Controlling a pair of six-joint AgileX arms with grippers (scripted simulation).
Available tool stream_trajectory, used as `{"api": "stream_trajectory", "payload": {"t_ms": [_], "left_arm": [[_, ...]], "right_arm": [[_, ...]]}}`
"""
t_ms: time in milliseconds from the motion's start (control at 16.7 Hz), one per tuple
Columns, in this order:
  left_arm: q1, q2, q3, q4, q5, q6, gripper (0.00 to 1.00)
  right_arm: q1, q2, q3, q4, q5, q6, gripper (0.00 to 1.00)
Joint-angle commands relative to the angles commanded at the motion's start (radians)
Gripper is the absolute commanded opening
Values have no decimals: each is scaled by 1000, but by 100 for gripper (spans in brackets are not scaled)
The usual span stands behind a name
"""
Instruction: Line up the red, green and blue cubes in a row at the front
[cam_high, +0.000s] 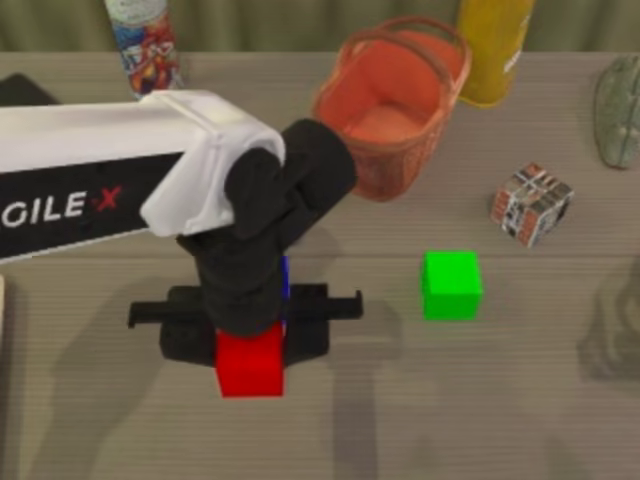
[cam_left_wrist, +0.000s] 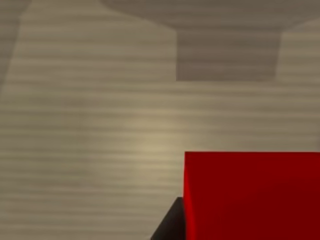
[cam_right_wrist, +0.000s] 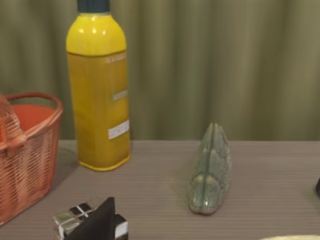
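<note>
Our left claw (cam_high: 250, 335) clamps the red cube (cam_high: 250, 365) near the counter's front edge; green cube (cam_high: 451, 285) and blue cube (cam_high: 286, 277) remain unaligned.

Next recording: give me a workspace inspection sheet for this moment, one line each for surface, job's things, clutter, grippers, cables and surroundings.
Surface: grey-brown ribbed table, with arm shadows.
Job's things: red cube at the left gripper, near the front; green cube alone on the table, right of centre; blue cube only a sliver behind the arm.
Clutter: orange basket, yellow bottle, printed can, patterned puzzle cube, grey-green ceramic piece.
Grippers: left gripper over the red cube, fingers hidden; right gripper not seen in the top view, a dark tip only in its wrist view.
Cables: nothing seen.
Surroundings: olive curtain behind the table.
</note>
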Motion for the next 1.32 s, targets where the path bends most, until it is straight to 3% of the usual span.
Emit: {"api": "stream_trajectory", "payload": {"t_ms": [360,780,1080,1320], "left_arm": [[4,10,-8,14,0,3,0],[2,103,-138,242,2,2,0],[1,116,-157,273,1,3,0],[1,116,-157,273,1,3,30]], "right_arm": [[0,0,0,0,0,0,100],[0,0,0,0,0,0,100],[0,0,0,0,0,0,100],[0,0,0,0,0,0,100]]}}
